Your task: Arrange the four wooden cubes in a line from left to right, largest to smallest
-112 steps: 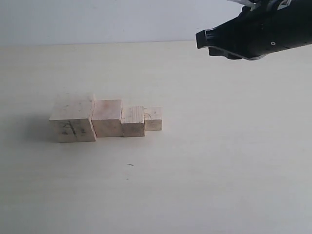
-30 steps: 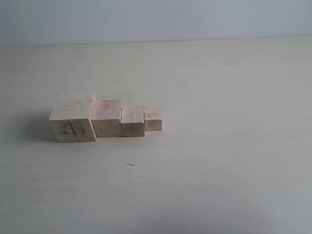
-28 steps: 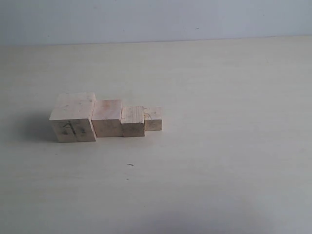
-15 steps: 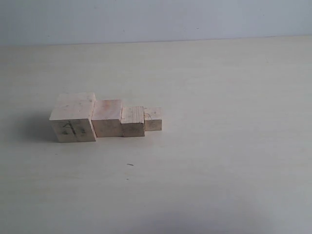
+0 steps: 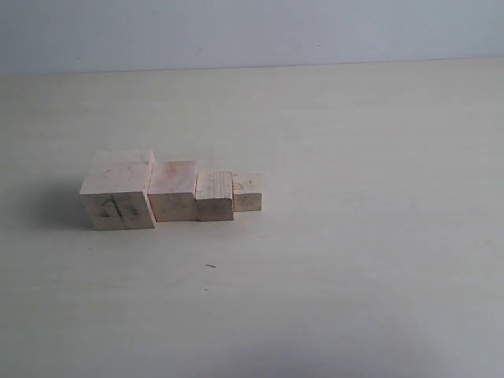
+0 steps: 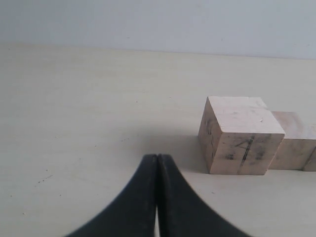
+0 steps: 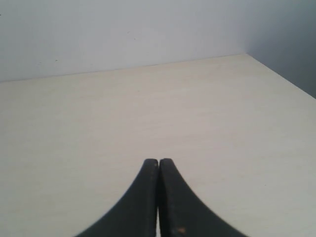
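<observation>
Neatly, four wooden cubes (image 5: pixel 173 191), row axis L-R, biggest left.

Bright, even light, soft shadows, slight haze

The tabletop (image 5: pixel 354 236) is big, flat and pale. It is a creamy wood colour with faint thin lines running across it. A tiny dark speck (image 5: pixel 210 266) lies on it. Behind the tabletop stands a plain wall (image 5: pixel 252 31), light grey-blue and smooth. The light is soft and even. In the right wrist view the tabletop ends at a corner, and the space past its edge looks darker grey.
</observation>
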